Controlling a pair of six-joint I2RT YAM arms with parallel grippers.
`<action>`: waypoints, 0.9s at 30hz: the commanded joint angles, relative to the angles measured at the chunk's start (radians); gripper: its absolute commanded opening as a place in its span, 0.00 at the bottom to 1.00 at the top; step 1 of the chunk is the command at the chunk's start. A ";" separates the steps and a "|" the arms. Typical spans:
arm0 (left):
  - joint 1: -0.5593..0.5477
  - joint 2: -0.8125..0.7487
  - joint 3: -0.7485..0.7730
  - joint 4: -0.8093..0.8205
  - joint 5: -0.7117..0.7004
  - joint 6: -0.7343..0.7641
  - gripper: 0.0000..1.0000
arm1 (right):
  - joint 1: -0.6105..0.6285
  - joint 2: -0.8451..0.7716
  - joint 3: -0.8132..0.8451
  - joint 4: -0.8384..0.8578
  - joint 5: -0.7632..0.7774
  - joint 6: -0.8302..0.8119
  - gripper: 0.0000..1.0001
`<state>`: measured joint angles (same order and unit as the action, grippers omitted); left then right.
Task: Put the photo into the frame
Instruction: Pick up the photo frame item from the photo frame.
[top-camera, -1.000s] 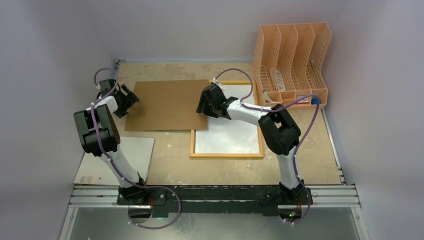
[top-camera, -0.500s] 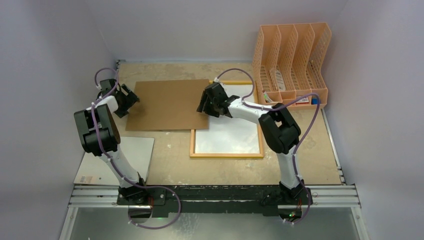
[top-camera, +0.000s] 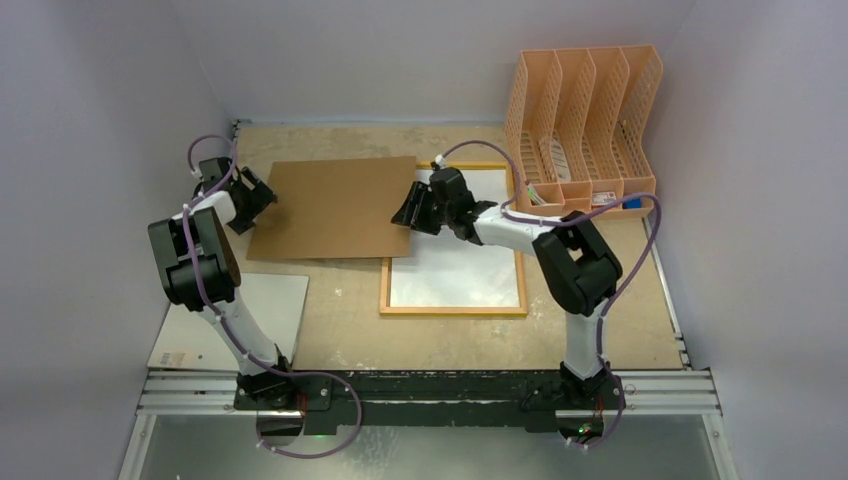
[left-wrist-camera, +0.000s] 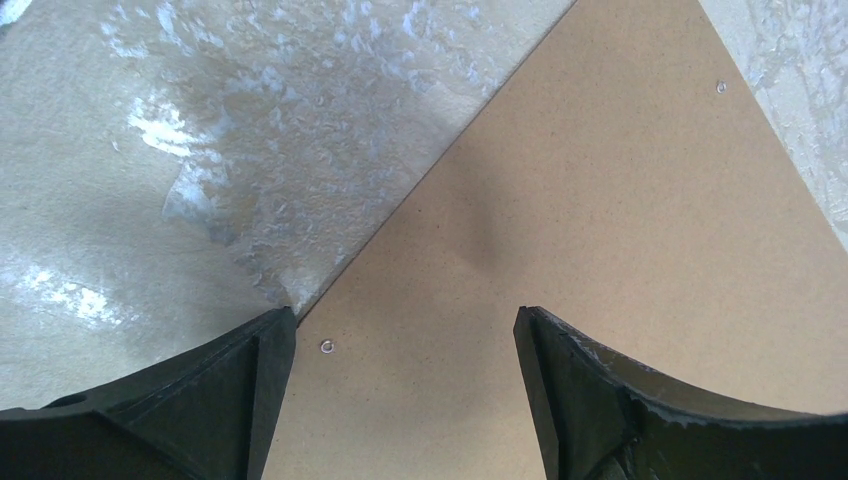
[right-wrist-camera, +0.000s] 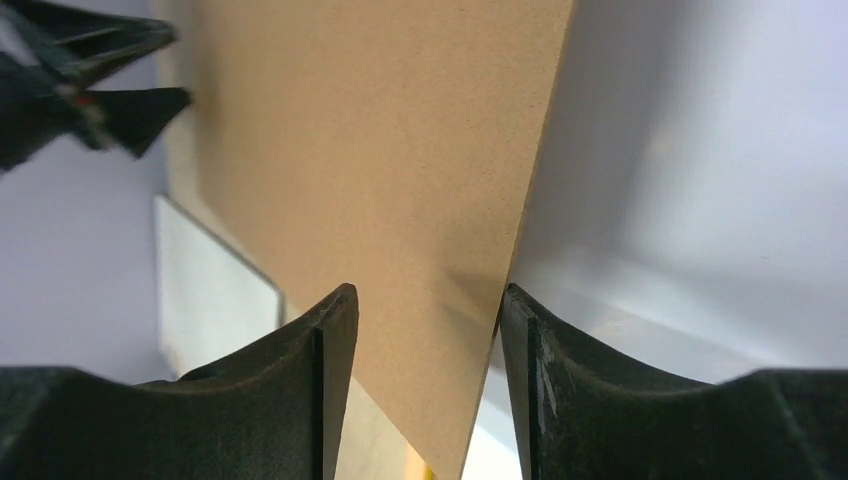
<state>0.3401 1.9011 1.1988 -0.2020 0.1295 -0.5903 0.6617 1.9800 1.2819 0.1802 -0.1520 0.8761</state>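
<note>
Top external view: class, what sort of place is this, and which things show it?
Probably a robot test cell: left arm and right arm bolted to a metal rail, plain walls boxing in a scuffed table, and staged props like the peach file rack.

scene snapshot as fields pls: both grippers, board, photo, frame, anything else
left gripper: open, above the backing board's left edge
right gripper: jaws astride the board's right edge; grip unclear
backing board: brown, mostly left of the frame
frame: flat on the table, wood-coloured side up
photo: white side up, inside the frame, far part hidden by the right arm
other: peach file rack at far right; grey-white panel at near left
</note>
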 joint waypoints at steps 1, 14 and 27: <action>-0.030 0.051 -0.017 -0.126 0.136 -0.042 0.83 | 0.033 -0.118 -0.004 0.331 -0.222 0.078 0.56; -0.029 0.045 -0.011 -0.131 0.145 -0.037 0.82 | 0.021 -0.110 -0.050 0.373 -0.266 0.210 0.40; -0.029 0.023 -0.003 -0.141 0.137 -0.027 0.82 | 0.021 -0.113 -0.013 0.242 -0.213 0.200 0.31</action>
<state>0.3332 1.9064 1.2072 -0.2192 0.2184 -0.5915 0.6765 1.9274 1.2198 0.4427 -0.3840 1.0885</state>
